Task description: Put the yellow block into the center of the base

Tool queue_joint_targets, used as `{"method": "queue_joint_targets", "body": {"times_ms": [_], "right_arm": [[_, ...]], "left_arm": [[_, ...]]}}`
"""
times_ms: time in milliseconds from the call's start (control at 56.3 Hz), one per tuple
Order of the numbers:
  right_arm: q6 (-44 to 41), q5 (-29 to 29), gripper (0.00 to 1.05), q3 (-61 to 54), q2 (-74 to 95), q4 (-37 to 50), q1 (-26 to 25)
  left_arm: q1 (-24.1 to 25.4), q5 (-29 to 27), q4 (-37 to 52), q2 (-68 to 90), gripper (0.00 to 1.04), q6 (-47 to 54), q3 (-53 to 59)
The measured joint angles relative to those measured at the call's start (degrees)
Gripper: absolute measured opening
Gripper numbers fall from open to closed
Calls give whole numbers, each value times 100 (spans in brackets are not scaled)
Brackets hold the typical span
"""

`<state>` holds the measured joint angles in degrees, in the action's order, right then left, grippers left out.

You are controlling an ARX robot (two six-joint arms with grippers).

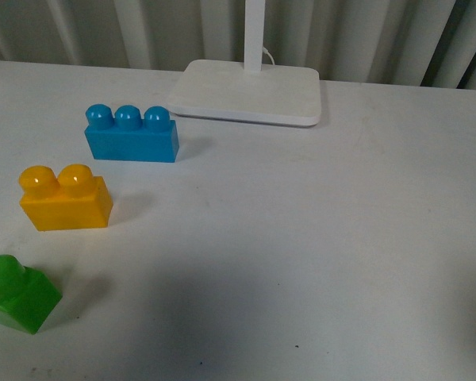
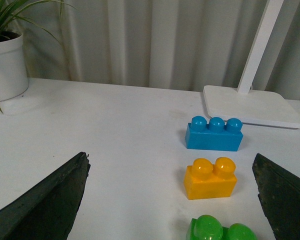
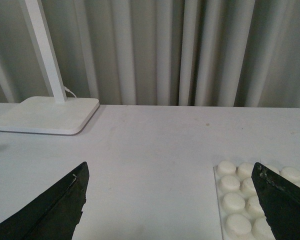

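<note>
The flat white square plastic base (image 3: 233, 202), studded in rows, was seen near the right gripper (image 3: 171, 167). The yellow-orange two-stud plastic block (image 1: 65, 200) was stood at left, between a blue brick (image 1: 132, 136) farther off and a green brick (image 1: 16, 294) nearer. The left gripper (image 2: 170, 157) and the right were spread wide, empty.

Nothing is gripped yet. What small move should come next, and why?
Probably ease the left gripper forward and down around the yellow block. Its jaws stand open and empty, and the block sits free on the table ahead of them, between the blue brick and green brick. The base lies over by the right gripper.
</note>
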<state>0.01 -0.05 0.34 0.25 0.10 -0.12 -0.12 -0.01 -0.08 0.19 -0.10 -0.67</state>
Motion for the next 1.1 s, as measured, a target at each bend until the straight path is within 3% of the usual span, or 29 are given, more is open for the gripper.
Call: {"method": "queue_joint_targets", "body": {"times_ms": [1030, 1101], "right_arm": [[0, 0, 96, 0, 0, 0, 0], [-11, 116, 96, 144, 177, -476, 4]], "left_arm": [[0, 0, 0, 0, 98, 0, 0], [0, 0, 0, 0, 98, -2, 0]]}}
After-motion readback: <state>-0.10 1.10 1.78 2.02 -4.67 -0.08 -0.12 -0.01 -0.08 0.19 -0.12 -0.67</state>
